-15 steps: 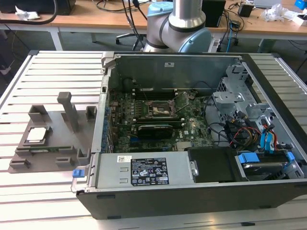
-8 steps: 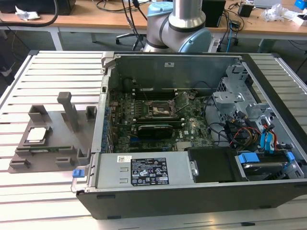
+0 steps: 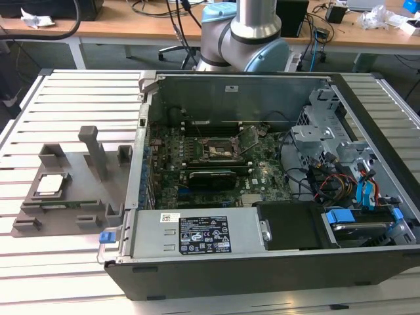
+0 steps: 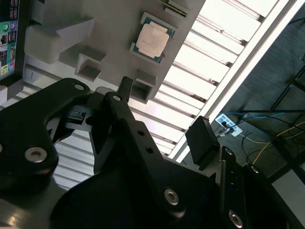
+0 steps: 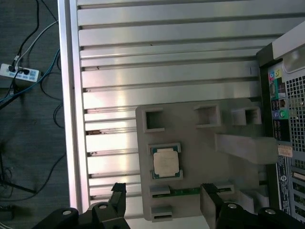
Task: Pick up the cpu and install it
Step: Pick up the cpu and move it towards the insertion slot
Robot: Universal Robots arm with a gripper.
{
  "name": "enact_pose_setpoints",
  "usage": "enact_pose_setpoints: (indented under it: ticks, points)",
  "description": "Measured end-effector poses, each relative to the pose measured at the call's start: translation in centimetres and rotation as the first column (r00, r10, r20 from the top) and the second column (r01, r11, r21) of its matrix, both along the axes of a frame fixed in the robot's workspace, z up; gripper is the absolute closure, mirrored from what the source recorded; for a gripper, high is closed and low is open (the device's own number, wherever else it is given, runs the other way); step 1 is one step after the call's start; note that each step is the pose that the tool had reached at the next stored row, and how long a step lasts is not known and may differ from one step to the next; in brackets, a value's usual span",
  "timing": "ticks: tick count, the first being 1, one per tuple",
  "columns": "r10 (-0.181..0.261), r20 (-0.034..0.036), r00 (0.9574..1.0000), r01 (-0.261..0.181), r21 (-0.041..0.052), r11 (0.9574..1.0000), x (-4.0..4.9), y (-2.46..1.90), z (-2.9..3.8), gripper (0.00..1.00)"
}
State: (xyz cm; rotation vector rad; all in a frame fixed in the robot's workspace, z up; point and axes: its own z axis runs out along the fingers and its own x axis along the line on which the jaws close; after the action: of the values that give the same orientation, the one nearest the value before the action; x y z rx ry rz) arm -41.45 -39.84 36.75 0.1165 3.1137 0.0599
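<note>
The cpu (image 5: 166,162) is a small square chip with a pale silvery top, lying flat in a recess of the grey holder (image 5: 190,143). Both wrist views show it, as does the exterior view, where the cpu (image 3: 52,186) sits at the left. My gripper (image 5: 164,195) hangs well above the holder, open, with nothing between its black fingers (image 5: 118,191). In the second wrist view the gripper (image 4: 164,114) stands off from the cpu (image 4: 152,38). The black socket frame (image 3: 220,152) lies on the motherboard (image 3: 262,174) inside the open computer case (image 3: 262,262).
The grey holder (image 3: 72,197) has tall posts (image 3: 94,149) and rests on a slatted metal table (image 3: 65,98). The case wall (image 5: 286,124) rises beside the holder. Past the table edge (image 5: 71,95) are floor cables and a power strip (image 5: 16,71). The arm's base (image 3: 246,36) stands behind the case.
</note>
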Motion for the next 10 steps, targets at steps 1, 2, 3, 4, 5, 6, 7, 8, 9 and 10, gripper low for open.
enact_pose_setpoints:
  ticks: [1, 2, 3, 4, 5, 6, 7, 8, 9, 10]
  points:
    - [0.0, 0.0, 1.0, 0.0, 0.0, 1.0, 0.0, 0.0, -0.04, 0.28]
    - [0.0, 0.0001, 1.0, 0.0, 0.0, 1.0, 0.0, 0.0, -0.09, 0.28]
    - [0.0, 0.0001, 1.0, 0.0, 0.0, 1.0, 0.0, 0.0, -0.15, 0.28]
    - [0.0, 0.0001, 1.0, 0.0, 0.0, 1.0, 0.0, 0.0, -0.21, 0.28]
    - [0.0, 0.0, 1.0, 0.0, 0.0, 1.0, 0.0, 0.0, -0.26, 0.28]
    - [0.0, 0.0001, 1.0, 0.0, 0.0, 1.0, 0.0, 0.0, -0.34, 0.28]
    - [0.0, 0.0001, 1.0, 0.0, 0.0, 1.0, 0.0, 0.0, -0.39, 0.28]
    - [0.0, 0.0001, 1.0, 0.0, 0.0, 1.0, 0.0, 0.0, -0.44, 0.28]
    - [0.0, 0.0, 1.0, 0.0, 0.0, 1.0, 0.0, 0.0, -0.47, 0.28]
    - [0.0, 0.0, 1.0, 0.0, 0.0, 1.0, 0.0, 0.0, -0.53, 0.28]
